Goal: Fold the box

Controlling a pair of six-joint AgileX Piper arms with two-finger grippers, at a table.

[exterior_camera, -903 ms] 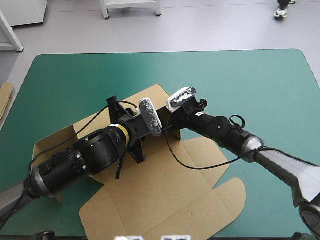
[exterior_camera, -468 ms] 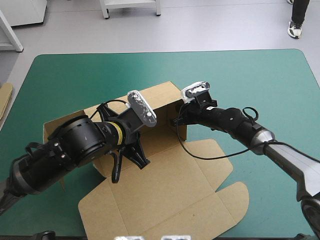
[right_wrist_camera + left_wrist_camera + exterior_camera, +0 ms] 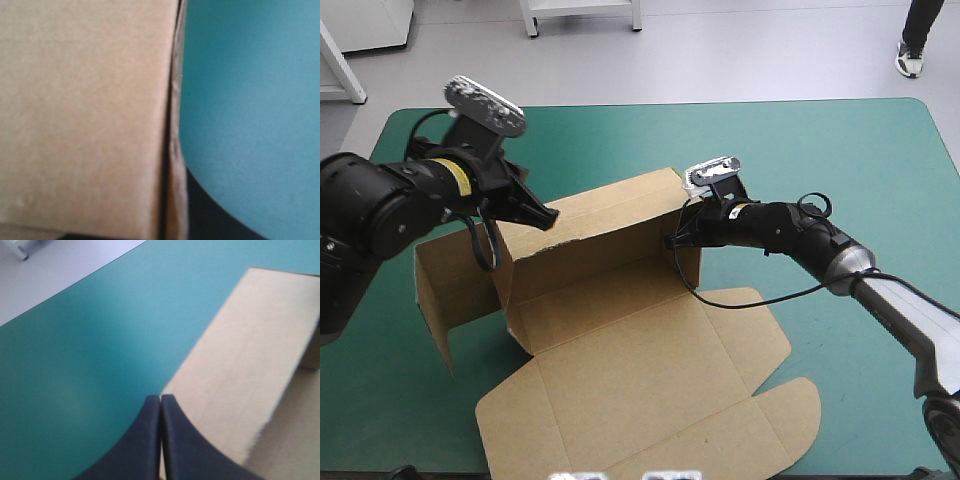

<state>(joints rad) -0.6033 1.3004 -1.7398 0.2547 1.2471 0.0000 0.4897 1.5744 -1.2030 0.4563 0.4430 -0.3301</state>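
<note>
Box (image 3: 640, 370) mid-table on teal-green cover (image 3: 820, 150): rear wall up, lid flat toward near edge. Right gripper (image 3: 680, 237) pinching wall's right end. Left gripper (image 3: 548, 214) fingers (image 3: 195, 450) pressed together well above wall's left end.

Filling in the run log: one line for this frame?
box: far wall up | left gripper: shut, well above wall's left end | right gripper: shut on box, wall's right end

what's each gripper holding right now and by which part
Only the right gripper holds the box, by the raised wall's right end edge; the left gripper holds nothing.
</note>
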